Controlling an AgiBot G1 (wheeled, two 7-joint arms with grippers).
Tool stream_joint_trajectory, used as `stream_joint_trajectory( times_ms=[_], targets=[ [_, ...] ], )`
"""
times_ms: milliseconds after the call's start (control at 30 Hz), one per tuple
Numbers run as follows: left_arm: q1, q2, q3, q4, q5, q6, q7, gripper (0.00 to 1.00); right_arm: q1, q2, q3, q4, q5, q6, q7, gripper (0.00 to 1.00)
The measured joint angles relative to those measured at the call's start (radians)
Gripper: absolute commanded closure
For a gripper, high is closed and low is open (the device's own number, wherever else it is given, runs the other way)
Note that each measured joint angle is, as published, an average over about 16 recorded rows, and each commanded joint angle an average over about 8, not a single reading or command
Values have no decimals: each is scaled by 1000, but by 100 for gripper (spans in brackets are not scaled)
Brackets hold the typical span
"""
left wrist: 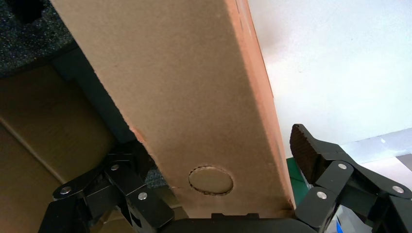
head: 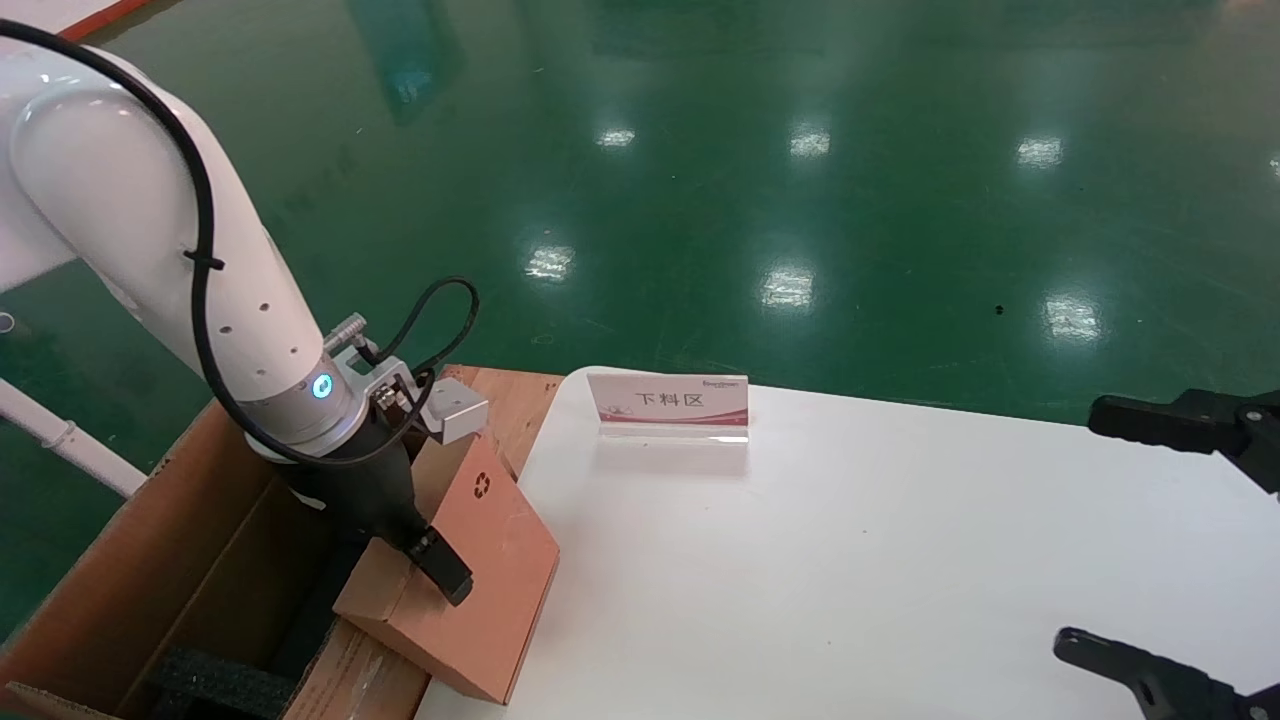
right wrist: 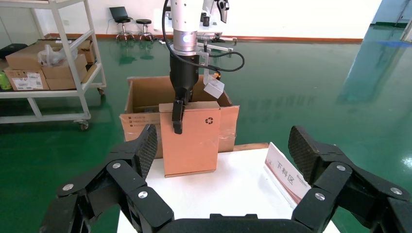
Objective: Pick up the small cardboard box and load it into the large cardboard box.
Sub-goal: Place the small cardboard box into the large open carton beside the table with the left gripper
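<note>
- The small box (head: 480, 570) is a flat, stiff slab of plain cardboard with a recycling mark near one corner. It reads as light.
- Its faces look smooth and matte, so slipping looks a modest risk. The bigger worry is swing, because a thin slab held by one rim can pivot in the grip.
- The left tool (head: 440, 560) is open across the thickness of the small box at its upper edge, one finger (head: 445, 568) lying over the orange face. The left wrist view shows the other finger (left wrist: 121, 194) behind the brown side.
- A hold nearer the middle of that edge would steady it best, and the open tool seems roughly there.
- The small box stands on the counter at its left edge, beside the carton (head: 150, 570), not yet inside.
- The carton stands on the floor left of the counter, flaps open. Black foam (head: 215, 685) shows in its near bottom, and more foam (left wrist: 29, 39) appears in the left wrist view. Otherwise I see no load in it.
- The right tool (head: 1190, 540) is parked at the right over the counter, spread wide and holding nothing.
- A sign (head: 668, 403) stands at the far side of the counter.
</note>
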Motion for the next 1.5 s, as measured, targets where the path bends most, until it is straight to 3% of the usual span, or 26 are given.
stream_joint_trajectory(
  times_ms=[767,1367,1433,1500],
  targets=[
    [-56,-19,-17,-57,25,-12,-36,0,0,0,-1,-1,0,0,-1,0],
    [-68,-34,-45,-64,-20,-25,26,0,1,0,-1,-1,1,0,-1,0],
    [-65,-34,-46,-63,-25,-26,30,23,1,0,-1,-1,1,0,-1,0],
    [-63,-35,-47,-62,-28,-27,34,48,0,0,-1,-1,1,0,-1,22]
  ],
)
